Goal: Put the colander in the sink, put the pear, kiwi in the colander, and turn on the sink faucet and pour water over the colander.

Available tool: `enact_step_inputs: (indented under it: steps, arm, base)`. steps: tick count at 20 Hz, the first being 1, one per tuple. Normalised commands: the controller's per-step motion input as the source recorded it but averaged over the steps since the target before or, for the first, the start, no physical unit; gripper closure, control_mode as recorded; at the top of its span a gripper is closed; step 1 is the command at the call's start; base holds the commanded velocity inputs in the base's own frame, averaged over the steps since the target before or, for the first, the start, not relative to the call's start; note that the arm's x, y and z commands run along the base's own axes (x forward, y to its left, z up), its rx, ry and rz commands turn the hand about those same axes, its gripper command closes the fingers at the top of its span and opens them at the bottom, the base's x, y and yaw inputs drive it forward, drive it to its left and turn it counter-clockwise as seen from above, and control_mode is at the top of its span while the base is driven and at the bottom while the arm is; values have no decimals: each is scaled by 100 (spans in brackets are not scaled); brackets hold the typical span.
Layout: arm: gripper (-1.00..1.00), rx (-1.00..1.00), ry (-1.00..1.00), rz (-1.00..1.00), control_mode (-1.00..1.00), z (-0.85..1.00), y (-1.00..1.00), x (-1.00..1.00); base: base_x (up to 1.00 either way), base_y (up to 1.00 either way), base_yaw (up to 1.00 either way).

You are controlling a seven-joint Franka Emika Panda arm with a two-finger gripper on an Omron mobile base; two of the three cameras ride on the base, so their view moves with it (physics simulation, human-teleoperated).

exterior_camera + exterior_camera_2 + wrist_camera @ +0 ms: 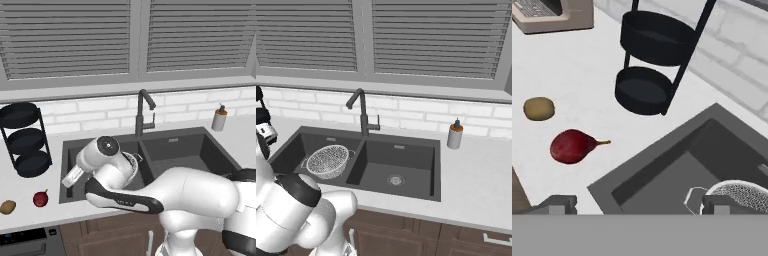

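The speckled colander [328, 160] sits in the left basin of the dark sink [401, 150]; in the left base view my arm covers most of the colander [132, 161]. The dark-red pear [572, 146] and the brown kiwi [539, 108] lie on the white counter left of the sink, apart from each other. They also show at the counter's front, the pear [40, 198] to the right of the kiwi [7, 206]. My gripper [637, 204] hangs open and holds nothing, above the sink's left edge [66, 182], pointing toward the fruits. The faucet [144, 112] stands behind the divider.
A black three-tier rack [24, 140] stands on the counter left of the sink, behind the fruits. A soap dispenser [455, 135] is at the back right. A beige appliance stands past the kiwi.
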Motion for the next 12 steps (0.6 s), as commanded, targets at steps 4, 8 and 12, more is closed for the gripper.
enact_step_inputs:
  steps: [4, 8, 12]
  arm:
    - [-100, 0, 14, -12, -100, 94, 54, -16]
    - [-100, 3, 29, -15, -100, 81, 39, -17]
    - [-100, 4, 28, -16, -100, 36, 25, -46]
  base:
    - [0, 0, 0]
    - [0, 0, 0]
    - [0, 0, 0]
